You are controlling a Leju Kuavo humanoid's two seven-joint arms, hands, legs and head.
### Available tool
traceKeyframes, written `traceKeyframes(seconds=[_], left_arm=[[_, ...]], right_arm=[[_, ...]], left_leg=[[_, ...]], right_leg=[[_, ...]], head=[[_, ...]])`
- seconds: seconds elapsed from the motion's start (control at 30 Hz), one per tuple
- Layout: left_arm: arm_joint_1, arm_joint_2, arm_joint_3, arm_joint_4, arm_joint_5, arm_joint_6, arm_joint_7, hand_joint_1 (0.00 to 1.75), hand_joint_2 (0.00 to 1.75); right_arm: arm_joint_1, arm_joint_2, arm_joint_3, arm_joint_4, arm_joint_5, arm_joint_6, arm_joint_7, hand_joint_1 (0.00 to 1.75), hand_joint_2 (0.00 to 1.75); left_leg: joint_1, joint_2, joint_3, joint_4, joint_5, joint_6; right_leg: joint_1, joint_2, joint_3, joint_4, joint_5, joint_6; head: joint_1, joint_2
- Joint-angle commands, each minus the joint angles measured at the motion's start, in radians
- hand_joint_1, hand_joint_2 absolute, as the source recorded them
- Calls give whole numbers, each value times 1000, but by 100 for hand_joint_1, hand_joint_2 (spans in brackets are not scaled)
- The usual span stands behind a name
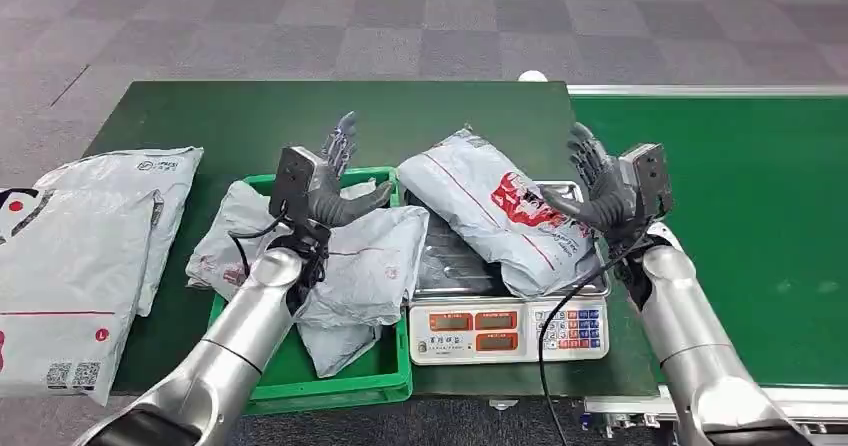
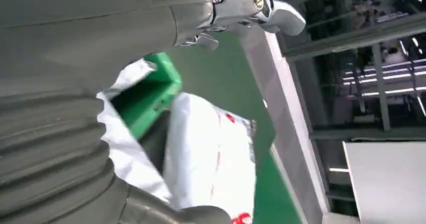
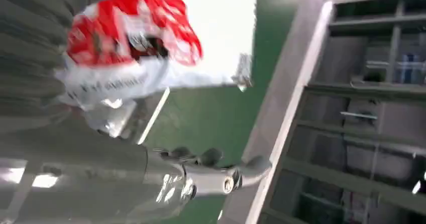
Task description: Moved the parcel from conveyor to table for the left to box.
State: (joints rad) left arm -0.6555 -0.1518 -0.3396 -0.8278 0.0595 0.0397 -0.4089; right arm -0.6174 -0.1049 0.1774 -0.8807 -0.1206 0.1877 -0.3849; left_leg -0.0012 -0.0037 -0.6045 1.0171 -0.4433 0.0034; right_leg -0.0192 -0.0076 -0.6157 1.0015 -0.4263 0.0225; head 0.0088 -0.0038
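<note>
A grey plastic parcel (image 1: 495, 206) with a red logo lies across the pan of the weighing scale (image 1: 510, 328) on the dark green table (image 1: 250, 116). My right hand (image 1: 605, 188) is just right of the parcel, fingers spread, holding nothing. My left hand (image 1: 335, 181) is raised over the green box (image 1: 330, 384), left of the parcel, also spread and empty. The parcel (image 2: 216, 148) lies beyond the box corner (image 2: 150, 96) in the left wrist view. Its red print (image 3: 133, 30) is close in the right wrist view.
Several grey parcels (image 1: 350, 266) lie in the green box. More large grey parcels (image 1: 80, 256) lie at the table's left end. The green conveyor belt (image 1: 750, 216) runs along the right. A cable hangs below my right wrist beside the scale.
</note>
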Motion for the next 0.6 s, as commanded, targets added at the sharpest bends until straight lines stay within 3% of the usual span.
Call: traceKeyframes(seconds=[0.03, 0.17, 0.2, 0.43, 0.6], left_arm=[[-94, 3, -122, 114, -9, 32, 1, 0, 175], [-119, -9, -158, 125, -47, 74, 17, 0, 175], [-139, -22, -172, 145, -61, 84, 26, 0, 175], [-173, -47, -200, 185, -91, 100, 50, 0, 175], [-230, -98, -264, 298, -195, 144, 79, 0, 175]], right_arm=[[-142, 18, -51, 337, -75, 37, -31, 0, 175], [-151, 32, -52, 342, -89, -38, -50, 0, 175], [-141, 32, -51, 323, -81, -100, -40, 0, 175], [-128, 33, -66, 298, -98, -111, -26, 0, 175], [-58, 37, -71, 194, -79, -160, -18, 0, 175]], left_leg=[[1, 1, 2, -1, 0, -1], [2, 0, 2, 0, -1, -1], [1, 0, 1, 0, -1, -1], [1, 0, 0, 0, 0, 0], [1, -4, 0, 0, 0, -1]], right_leg=[[1, 1, 2, -1, 0, -2], [2, 1, 2, -1, 0, -2], [1, 0, 1, 0, 0, -2], [1, 0, 0, 0, 0, -1], [2, -3, 2, -1, -1, -2]], head=[[0, 0], [0, 0], [0, 0], [0, 0], [0, 0]])
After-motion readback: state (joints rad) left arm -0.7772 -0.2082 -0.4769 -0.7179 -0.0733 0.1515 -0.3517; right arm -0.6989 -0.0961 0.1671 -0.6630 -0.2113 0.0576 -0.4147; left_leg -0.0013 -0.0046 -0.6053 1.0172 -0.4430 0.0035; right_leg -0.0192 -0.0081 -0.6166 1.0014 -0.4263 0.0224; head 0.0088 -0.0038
